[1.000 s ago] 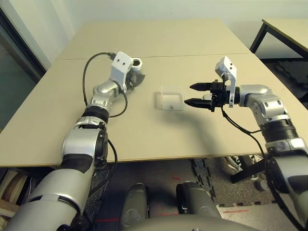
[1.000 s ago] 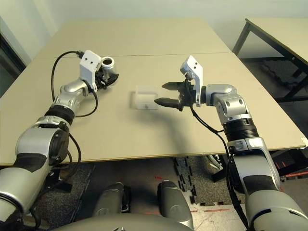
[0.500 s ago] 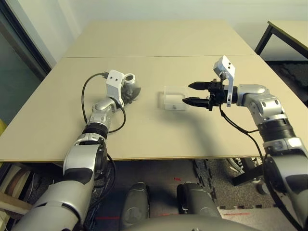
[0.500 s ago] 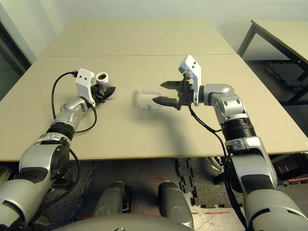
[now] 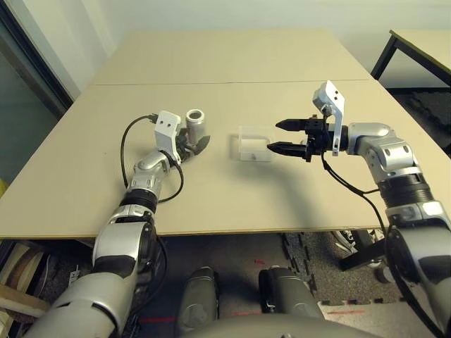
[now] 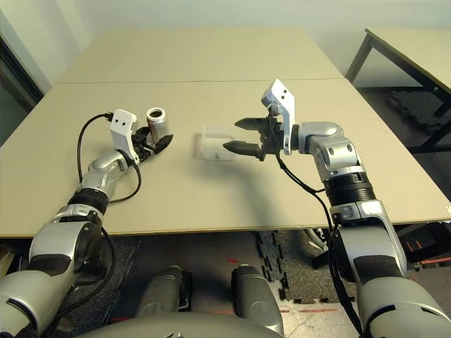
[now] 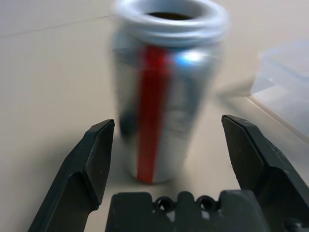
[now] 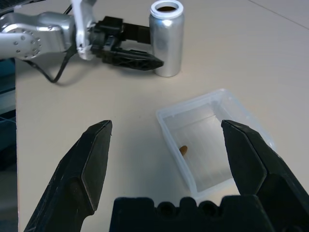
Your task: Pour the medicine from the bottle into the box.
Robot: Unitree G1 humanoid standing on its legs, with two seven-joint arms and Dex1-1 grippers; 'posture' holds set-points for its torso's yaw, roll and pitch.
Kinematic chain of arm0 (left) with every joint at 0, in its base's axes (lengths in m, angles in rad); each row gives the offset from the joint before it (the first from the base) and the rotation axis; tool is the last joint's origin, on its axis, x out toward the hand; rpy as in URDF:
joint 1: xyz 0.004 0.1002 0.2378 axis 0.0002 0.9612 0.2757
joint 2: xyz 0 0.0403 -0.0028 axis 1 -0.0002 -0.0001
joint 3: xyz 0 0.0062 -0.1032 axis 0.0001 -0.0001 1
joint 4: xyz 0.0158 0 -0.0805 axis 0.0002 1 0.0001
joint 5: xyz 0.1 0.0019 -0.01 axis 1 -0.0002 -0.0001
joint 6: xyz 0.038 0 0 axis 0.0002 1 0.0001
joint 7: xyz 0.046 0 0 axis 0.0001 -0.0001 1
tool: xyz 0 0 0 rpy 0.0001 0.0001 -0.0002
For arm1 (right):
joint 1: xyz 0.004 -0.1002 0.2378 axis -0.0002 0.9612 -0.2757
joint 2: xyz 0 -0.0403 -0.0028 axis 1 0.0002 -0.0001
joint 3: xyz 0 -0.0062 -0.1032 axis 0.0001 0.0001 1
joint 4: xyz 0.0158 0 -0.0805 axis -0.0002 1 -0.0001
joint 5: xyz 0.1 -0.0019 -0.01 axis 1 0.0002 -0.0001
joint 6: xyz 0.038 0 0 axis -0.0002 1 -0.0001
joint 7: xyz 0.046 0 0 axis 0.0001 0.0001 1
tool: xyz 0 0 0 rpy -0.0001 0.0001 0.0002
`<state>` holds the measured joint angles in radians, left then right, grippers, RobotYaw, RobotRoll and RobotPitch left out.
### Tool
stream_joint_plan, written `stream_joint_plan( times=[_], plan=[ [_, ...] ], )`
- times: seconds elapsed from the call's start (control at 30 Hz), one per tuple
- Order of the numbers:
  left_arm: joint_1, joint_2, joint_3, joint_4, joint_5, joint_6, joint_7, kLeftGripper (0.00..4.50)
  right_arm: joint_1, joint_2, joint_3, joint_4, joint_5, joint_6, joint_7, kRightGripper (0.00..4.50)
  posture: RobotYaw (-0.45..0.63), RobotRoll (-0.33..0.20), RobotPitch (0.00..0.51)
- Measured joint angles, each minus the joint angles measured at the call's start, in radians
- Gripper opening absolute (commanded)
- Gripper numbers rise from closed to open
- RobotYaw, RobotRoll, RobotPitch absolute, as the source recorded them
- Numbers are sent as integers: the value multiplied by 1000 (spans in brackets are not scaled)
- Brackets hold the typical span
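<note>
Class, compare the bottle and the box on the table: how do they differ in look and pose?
The bottle is a tall, opaque silver cylinder standing upright; the box is shallow, square and clear. The bottle bears a red stripe; the box holds a small brown pill. Both are open-topped and rest on the table.

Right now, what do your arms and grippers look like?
My arms are shiny silver with black bands at the joints. Each ends in a gripper with two black, pointed fingers: the left gripper and the right gripper. A white angled camera block with small dark holes sits on each wrist, and a thin black cable loops along each forearm.
</note>
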<state>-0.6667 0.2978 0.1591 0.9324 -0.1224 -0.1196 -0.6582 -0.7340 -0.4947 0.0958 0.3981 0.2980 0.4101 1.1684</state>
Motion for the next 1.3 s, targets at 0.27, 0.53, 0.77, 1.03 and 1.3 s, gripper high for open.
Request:
stream_joint_plan(
  times=[0.27,0.53,0.77,1.03,1.3],
  plan=[
    [243,43,19,-398,-66,164,-2,4455,5,-12,-2,7,-1,-10,8,4500,18,0,52],
    [459,83,99,-773,-170,355,63,4455,10,-38,-59,80,1,-30,-18,4500,47,0,65],
    [460,165,240,-729,-177,311,160,4455,13,-11,-254,290,7,-163,-292,4500,49,0,69],
    [302,241,300,-507,-158,161,268,4455,17,40,-381,589,-97,-588,-848,4500,36,0,73],
    [160,264,279,-239,-112,51,334,4455,-7,71,-383,771,-159,-710,-1069,4500,24,0,77]
  ],
)
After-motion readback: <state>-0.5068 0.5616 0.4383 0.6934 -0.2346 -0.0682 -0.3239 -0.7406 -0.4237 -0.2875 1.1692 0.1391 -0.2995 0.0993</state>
